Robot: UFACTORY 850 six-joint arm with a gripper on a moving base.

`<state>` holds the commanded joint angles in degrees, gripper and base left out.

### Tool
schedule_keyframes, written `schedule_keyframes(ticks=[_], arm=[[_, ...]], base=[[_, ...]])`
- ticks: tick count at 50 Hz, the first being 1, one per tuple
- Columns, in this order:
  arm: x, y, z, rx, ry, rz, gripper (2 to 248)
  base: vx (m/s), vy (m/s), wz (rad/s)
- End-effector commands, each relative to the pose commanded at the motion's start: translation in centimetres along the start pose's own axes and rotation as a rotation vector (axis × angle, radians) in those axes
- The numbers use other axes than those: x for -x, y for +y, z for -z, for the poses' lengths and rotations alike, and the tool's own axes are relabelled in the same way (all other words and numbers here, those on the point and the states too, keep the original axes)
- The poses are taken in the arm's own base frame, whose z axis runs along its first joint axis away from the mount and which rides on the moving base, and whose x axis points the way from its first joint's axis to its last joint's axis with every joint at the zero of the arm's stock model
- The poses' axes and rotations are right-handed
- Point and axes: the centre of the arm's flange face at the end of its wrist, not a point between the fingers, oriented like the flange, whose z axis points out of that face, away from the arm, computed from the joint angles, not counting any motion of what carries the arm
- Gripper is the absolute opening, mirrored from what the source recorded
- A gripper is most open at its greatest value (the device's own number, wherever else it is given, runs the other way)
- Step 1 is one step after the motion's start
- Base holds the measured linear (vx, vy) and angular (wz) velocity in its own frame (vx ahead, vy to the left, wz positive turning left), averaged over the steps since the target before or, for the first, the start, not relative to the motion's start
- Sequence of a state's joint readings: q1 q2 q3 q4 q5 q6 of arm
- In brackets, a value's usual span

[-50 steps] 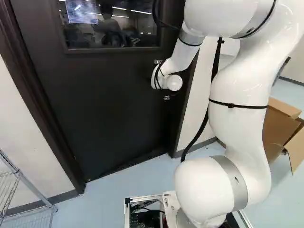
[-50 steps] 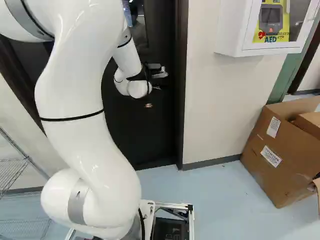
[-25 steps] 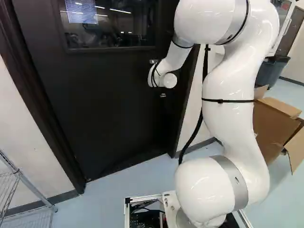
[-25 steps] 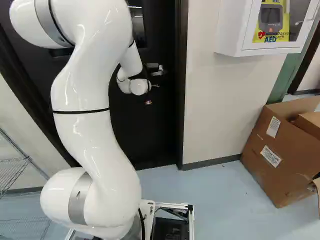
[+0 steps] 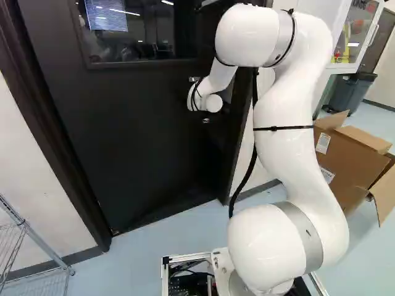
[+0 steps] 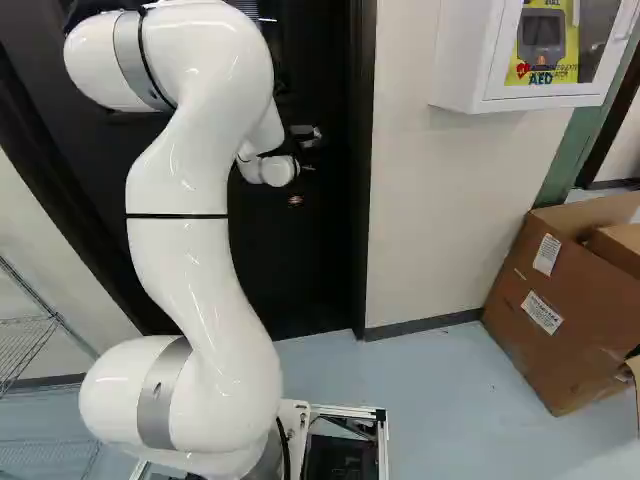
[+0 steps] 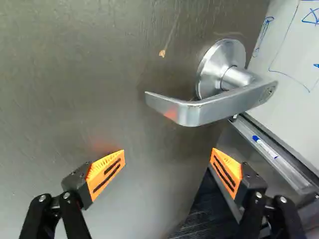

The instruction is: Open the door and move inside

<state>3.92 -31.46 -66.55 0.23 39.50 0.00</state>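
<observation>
The dark door (image 5: pixel 136 123) with a window stands partly swung away from its frame (image 5: pixel 242 132). In the wrist view, its silver lever handle (image 7: pixel 214 104) lies ahead of the gripper (image 7: pixel 168 155), clear of the two orange pads. The fingers are spread wide with nothing between them. Whether a fingertip touches the door face (image 7: pixel 89 79) cannot be told. My arm's white wrist (image 5: pixel 205 98) is close to the door, below its window, and hides the fingers in both base views.
Past the door's free edge, the wrist view shows a whiteboard (image 7: pixel 291 55), its marker tray (image 7: pixel 269 154) and dark flooring (image 7: pixel 207 211). Cardboard boxes (image 6: pixel 565 300) and a white wall cabinet (image 6: pixel 470 60) are right of the doorway. A wire shelf (image 5: pixel 24 246) stands left.
The door has swung farther away from the base, its window and hardware shifting against the frame. My arm has reached forward along with it, its upper joints lowering. The base has not moved.
</observation>
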Motion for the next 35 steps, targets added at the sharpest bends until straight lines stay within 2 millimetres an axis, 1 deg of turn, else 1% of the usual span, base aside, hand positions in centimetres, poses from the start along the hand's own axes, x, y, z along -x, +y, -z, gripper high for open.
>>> schedule_keyframes(ticks=[5, 9, 14, 23, 30, 35], arm=[[-0.1, -0.4, -0.9, -0.006, 0.007, 0.002, 247], [-0.1, -0.7, -1.2, -0.011, 0.009, 0.003, 247], [-0.1, -1.1, -0.7, -0.016, 0.005, 0.004, 247], [0.1, -1.8, 0.8, -0.027, -0.005, 0.008, 247], [0.2, -2.8, 1.7, -0.047, -0.013, 0.018, 247], [0.3, -3.7, 1.9, -0.073, -0.02, 0.039, 247]], base=[[0.0, 0.0, 0.0], [0.0, 0.0, 0.0], [0.0, 0.0, 0.0], [0.0, 0.0, 0.0], [0.0, 0.0, 0.0], [0.0, 0.0, 0.0]])
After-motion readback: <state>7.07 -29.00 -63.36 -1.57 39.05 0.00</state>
